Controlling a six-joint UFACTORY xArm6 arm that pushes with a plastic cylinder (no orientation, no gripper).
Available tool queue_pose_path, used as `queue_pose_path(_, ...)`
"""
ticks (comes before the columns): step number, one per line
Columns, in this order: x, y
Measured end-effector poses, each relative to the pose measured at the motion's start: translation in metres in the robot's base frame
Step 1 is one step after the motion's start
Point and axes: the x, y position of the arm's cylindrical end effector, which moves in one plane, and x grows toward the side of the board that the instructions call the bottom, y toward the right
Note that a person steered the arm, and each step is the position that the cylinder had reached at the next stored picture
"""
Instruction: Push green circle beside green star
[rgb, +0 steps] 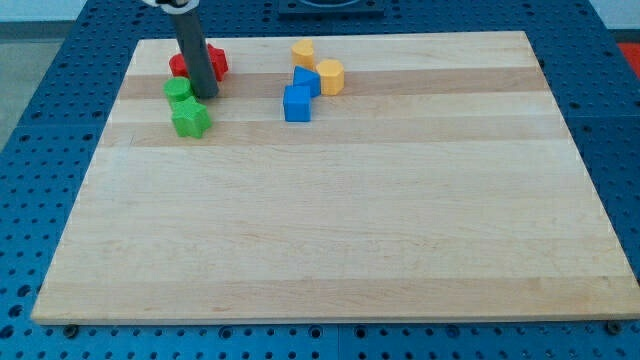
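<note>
Beside green circle (178, 90): upright rod, my tip (206, 94).

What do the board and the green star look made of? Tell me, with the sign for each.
Board: pale wood, smooth finish; joined planks and grain lines show. Green star: probably moulded plastic; one flat, even, matte colour, no grain.
</note>
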Motion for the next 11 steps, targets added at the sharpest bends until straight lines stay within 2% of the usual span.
queue_pose_path(1, 0.032, 0.0)
queue_pose_path(3, 0.024, 0.003)
queue_pose_path(5, -0.003, 0.009)
queue_pose_path(7, -0.023, -0.027)
queue_pose_path(9, 0.004, -0.039)
queue_pose_path(10, 0.032, -0.03)
queue_pose_path(11, 0.015, -0.038)
